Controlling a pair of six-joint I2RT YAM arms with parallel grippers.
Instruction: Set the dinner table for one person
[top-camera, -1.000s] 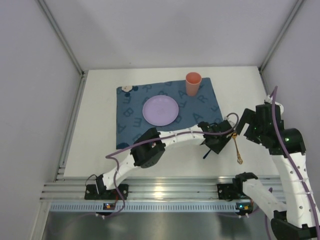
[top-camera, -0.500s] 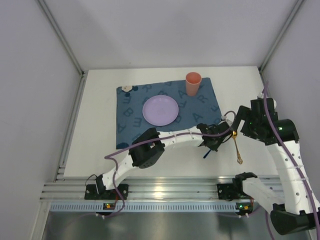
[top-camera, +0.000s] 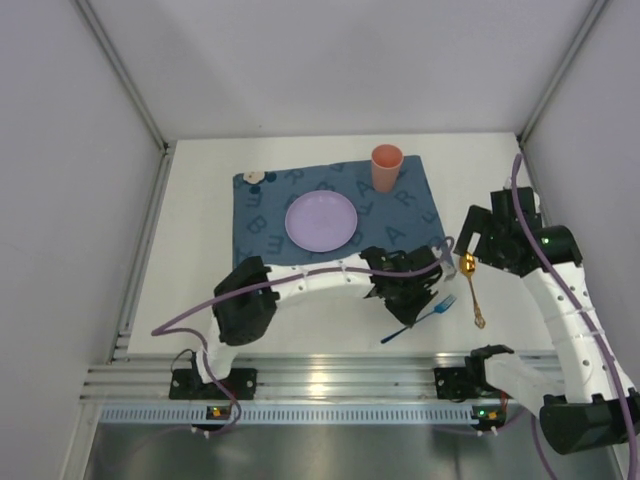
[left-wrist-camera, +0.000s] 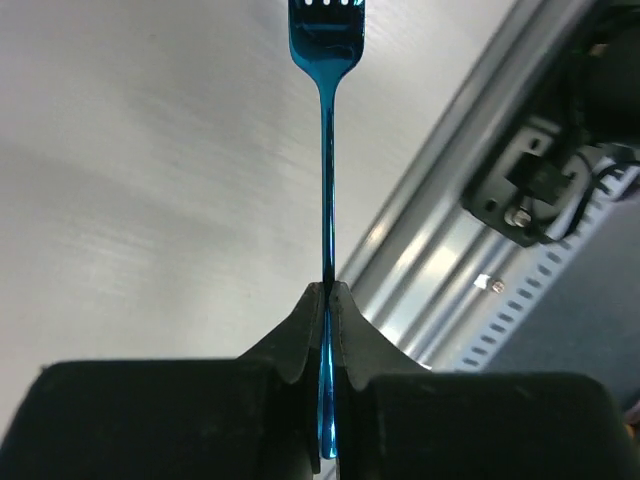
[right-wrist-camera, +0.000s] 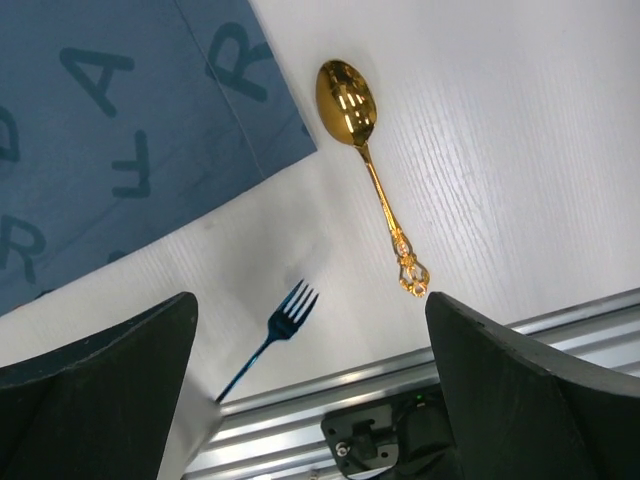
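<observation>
- Since a second ago my left pincer (left-wrist-camera: 328, 292) has clamped shut on the blue fork (left-wrist-camera: 326, 150) and drawn back, left of the gold spoon (top-camera: 472, 290).
- My right pincer (right-wrist-camera: 310, 350) gapes wide, holding nothing.
- The white bench (top-camera: 200, 250) lies flat beneath both pincers, and its long axis seems to run left to right.

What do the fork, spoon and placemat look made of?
Blue fork: likely metal, glossy blue coating, mirror-like highlights.
Gold spoon: likely metal, polished gold finish, bright reflections, ornate handle.
Placemat: seemingly cloth, matte dark blue with printed letters.
</observation>
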